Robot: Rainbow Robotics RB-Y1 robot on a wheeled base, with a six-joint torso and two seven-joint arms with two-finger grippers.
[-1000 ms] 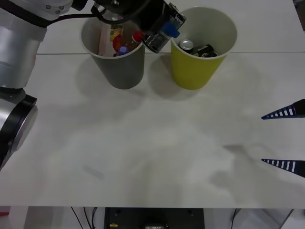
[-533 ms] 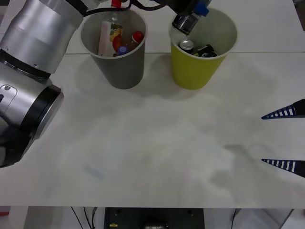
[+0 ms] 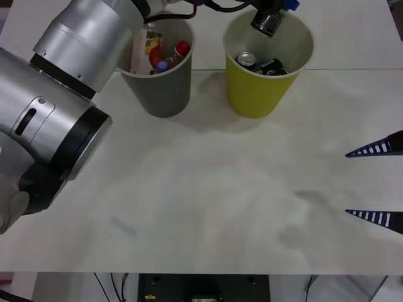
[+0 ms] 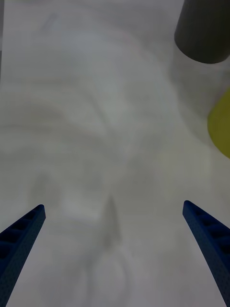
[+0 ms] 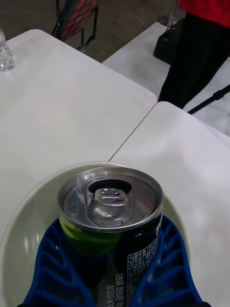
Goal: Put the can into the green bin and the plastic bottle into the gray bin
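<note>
My left gripper (image 3: 272,14) is shut on the can (image 3: 267,22), a dark can with a silver pull-tab top, holding it just above the far rim of the green bin (image 3: 258,94). In the left wrist view the can (image 5: 112,206) stands upright between my blue fingers (image 5: 48,259), over the bin's white inside (image 5: 26,225). Other cans (image 3: 247,60) lie in the green bin. The gray bin (image 3: 160,94) to its left holds plastic bottles (image 3: 181,49). At the table's right edge my right gripper (image 3: 378,182) hangs open with nothing between its fingers.
The right wrist view has the gray bin (image 4: 203,33) and green bin (image 4: 221,122) far beyond my open right gripper (image 4: 115,254). Bare white table (image 3: 208,189) lies in front of both bins. A person (image 5: 201,48) stands behind the far tables.
My left arm has swung right with the can, from between the two bins to over the green bin's opening. The right arm has stayed still.
</note>
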